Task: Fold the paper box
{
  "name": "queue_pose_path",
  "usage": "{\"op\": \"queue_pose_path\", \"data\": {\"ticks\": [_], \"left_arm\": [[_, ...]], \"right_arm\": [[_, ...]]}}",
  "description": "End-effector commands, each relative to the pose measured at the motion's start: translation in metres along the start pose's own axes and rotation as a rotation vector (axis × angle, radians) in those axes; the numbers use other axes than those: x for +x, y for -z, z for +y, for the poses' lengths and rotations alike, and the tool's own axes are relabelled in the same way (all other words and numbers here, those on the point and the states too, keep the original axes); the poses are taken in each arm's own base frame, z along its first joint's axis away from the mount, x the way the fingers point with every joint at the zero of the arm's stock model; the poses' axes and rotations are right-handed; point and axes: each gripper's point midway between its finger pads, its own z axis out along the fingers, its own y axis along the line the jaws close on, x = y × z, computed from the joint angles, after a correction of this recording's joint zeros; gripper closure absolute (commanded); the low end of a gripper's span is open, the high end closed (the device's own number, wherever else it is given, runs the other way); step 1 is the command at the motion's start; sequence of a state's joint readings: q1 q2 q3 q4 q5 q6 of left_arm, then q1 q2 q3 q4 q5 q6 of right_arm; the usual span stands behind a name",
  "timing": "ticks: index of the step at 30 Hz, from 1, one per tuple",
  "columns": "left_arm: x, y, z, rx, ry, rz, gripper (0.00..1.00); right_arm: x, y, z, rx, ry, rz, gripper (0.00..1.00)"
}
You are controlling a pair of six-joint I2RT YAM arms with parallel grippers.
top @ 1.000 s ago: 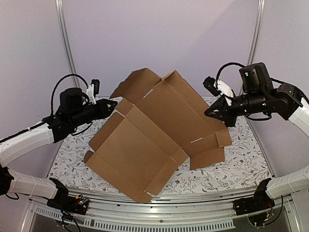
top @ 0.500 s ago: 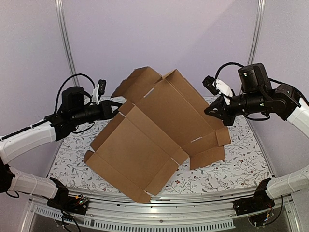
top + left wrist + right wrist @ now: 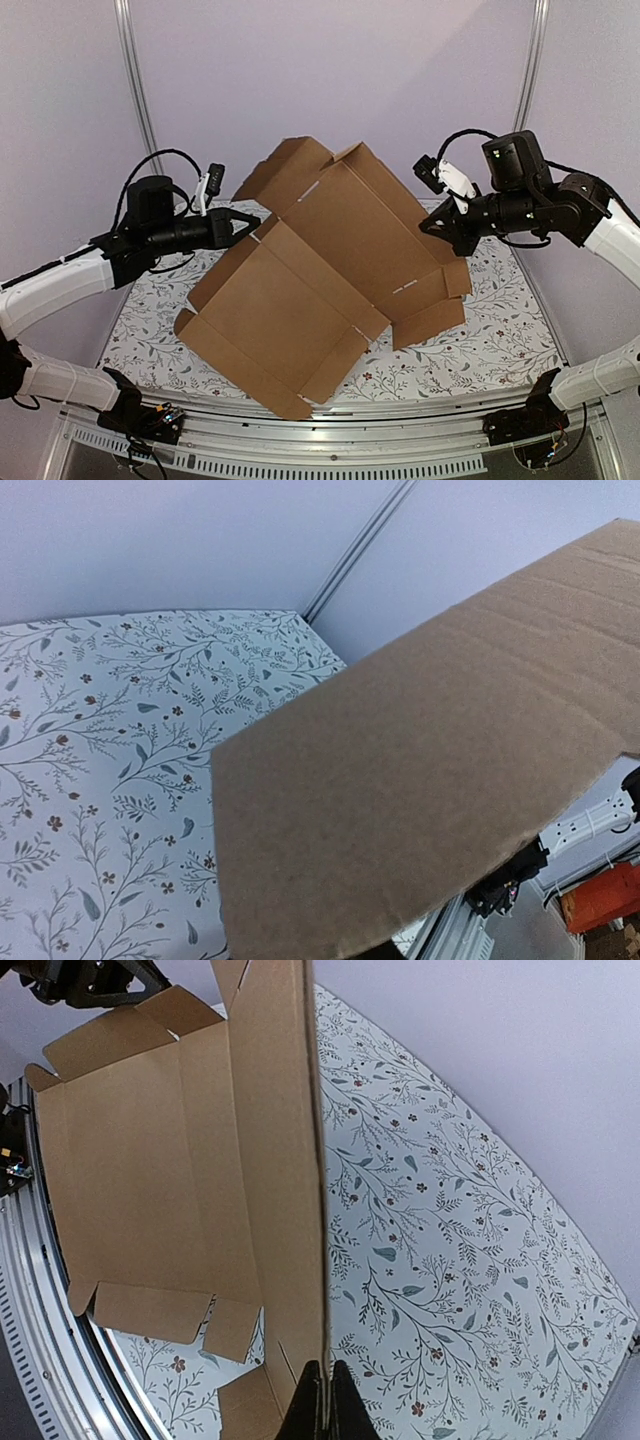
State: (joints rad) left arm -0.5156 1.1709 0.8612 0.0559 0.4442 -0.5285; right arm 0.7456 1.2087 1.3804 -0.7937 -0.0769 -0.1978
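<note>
The paper box [image 3: 330, 250] is an unfolded brown cardboard sheet. It stands tilted, its near corner over the near aluminium rail and its far flaps raised. My right gripper [image 3: 432, 228] is shut on the sheet's right edge. In the right wrist view the fingertips [image 3: 323, 1400] pinch that panel [image 3: 180, 1160], which shows edge-on. My left gripper [image 3: 252, 221] is slightly open and touches the small left flap. In the left wrist view that flap [image 3: 420, 760] covers the fingers.
Two metal frame posts [image 3: 135, 80] [image 3: 528, 70] stand at the back against purple walls. An aluminium rail [image 3: 330, 430] runs along the near table edge. Both arm bases sit at the near corners. An orange object [image 3: 605, 895] lies beyond the table.
My left gripper has moved right and slightly up until it meets the left flap. My right gripper has shifted a little left with the sheet's edge. The box has barely moved.
</note>
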Motion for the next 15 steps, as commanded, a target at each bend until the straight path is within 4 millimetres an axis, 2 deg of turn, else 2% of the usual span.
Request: {"op": "queue_pose_path", "data": {"ticks": [1, 6, 15], "left_arm": [[-0.003, 0.002, -0.006, 0.020, -0.023, 0.026, 0.84], [0.008, -0.005, -0.005, 0.007, -0.007, 0.082, 0.84], [0.010, -0.008, -0.007, -0.085, -0.044, 0.095, 0.83]], "right_arm": [[-0.009, -0.002, -0.008, 0.038, -0.029, -0.034, 1.00], [-0.010, -0.005, -0.009, 0.044, -0.039, -0.034, 1.00], [-0.006, -0.012, -0.015, 0.071, -0.062, -0.018, 1.00]]}}
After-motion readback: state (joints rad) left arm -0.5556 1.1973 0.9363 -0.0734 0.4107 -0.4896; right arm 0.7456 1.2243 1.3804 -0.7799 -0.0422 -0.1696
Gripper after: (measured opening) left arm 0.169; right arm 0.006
